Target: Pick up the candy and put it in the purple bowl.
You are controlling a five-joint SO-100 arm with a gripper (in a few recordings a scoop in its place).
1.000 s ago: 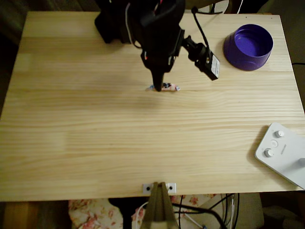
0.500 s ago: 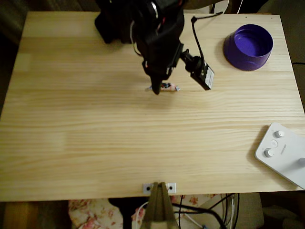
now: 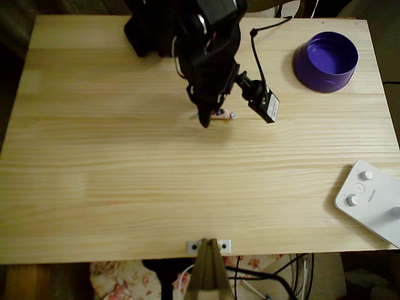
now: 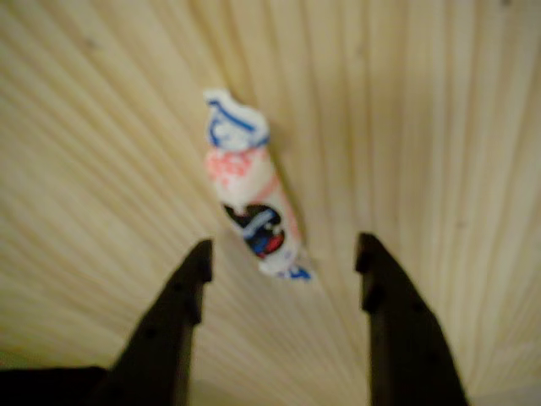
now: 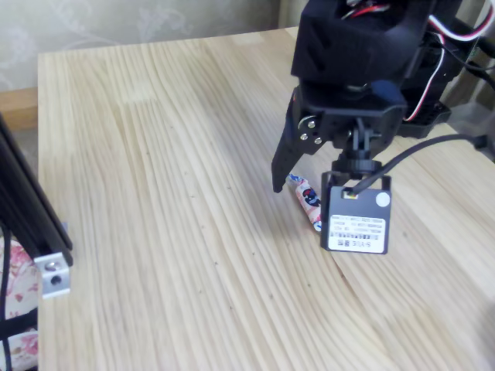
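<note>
While the black arm leans out over the pale wooden bench (image 3: 125, 187), its pincer (image 4: 283, 258) hangs low above the candy (image 4: 252, 201) with both fingers spread wide, one to each side of the sweet's near end and neither touching it in the wrist view. That view shows the candy lying flat on the wood, tilted slightly off the line of the fingers, its pinkish middle bearing a dark round mark and its pale twisted ends edged in blue; the far end reaches well beyond the fingertips (image 4: 199, 254). From overhead, the candy (image 3: 222, 114) sits on the upper middle of the bench, partly under the dark tip of the pincer (image 3: 204, 119). From the fixed view, the candy (image 5: 306, 199) lies on the bench just behind the small black camera box (image 5: 354, 220) that hangs beside the arm, with one finger (image 5: 282, 166) pointing down close to it. The purple bowl (image 3: 325, 61) stands upright near the bench's upper right corner, well apart from the candy. A white device with knobs (image 3: 370, 200) rests at the lower right edge.
</note>
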